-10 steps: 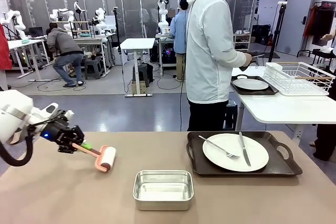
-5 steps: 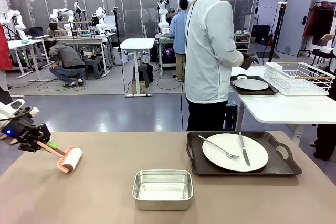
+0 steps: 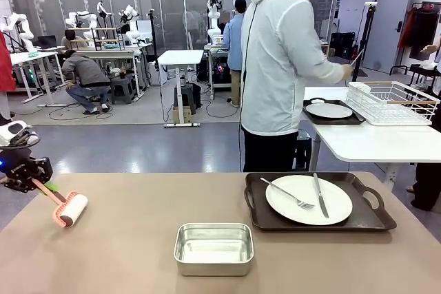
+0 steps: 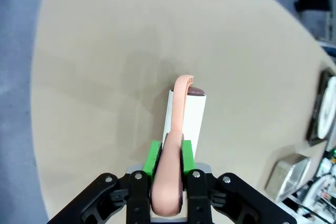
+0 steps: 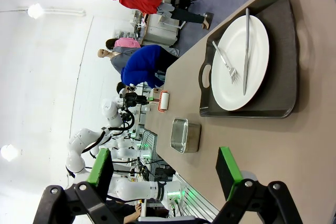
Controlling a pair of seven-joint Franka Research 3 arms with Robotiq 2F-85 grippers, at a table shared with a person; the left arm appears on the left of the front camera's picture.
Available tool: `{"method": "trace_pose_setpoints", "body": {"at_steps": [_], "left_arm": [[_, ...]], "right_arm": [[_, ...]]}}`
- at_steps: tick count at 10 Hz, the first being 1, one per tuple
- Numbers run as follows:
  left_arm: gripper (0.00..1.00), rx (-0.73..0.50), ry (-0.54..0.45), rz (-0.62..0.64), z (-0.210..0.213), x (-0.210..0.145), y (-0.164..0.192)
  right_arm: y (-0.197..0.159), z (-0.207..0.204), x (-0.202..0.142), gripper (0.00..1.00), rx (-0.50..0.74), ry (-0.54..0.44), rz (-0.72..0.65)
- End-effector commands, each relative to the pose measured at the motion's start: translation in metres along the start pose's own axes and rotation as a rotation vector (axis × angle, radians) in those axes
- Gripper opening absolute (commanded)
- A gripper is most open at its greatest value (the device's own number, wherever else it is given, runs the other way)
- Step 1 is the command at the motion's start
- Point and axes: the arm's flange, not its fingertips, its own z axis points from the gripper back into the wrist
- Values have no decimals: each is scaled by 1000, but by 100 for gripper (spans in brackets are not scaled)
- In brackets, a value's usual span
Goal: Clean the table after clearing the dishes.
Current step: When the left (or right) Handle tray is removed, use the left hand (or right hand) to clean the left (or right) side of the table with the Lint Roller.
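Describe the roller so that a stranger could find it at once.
Start at the beige table and go to its left edge, where the left gripper holds the roller by a pink handle. Its white cylinder sets it apart from the steel pan and the plate.

The big flat counter [image 3: 117,253] is plain beige-brown, the handled tray [image 3: 372,218] is nearly black, the round plate [image 3: 339,203] is white, the fork [image 3: 288,193] and the knife [image 3: 320,196] are silver, and the steel pan [image 3: 213,248] is shiny grey. The cleaning roller [image 3: 69,209] has a white roll and a soft pink handle. The left tool [image 4: 170,156] and the right tool [image 5: 164,165] are black with bright green pads [image 5: 227,163].
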Motion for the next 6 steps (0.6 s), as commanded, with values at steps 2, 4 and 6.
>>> {"method": "trace_pose_setpoints", "body": {"at_steps": [2,4,6], "left_arm": [[21,200,-45,-13,-2,-24,3],[21,180,-69,-112,43,-54,-38],[21,216,-142,-182,88,-81,-76]], "right_arm": [[3,0,0,100,8,-2,5],[3,0,0,100,8,-2,5],[3,0,0,100,8,-2,5]]}}
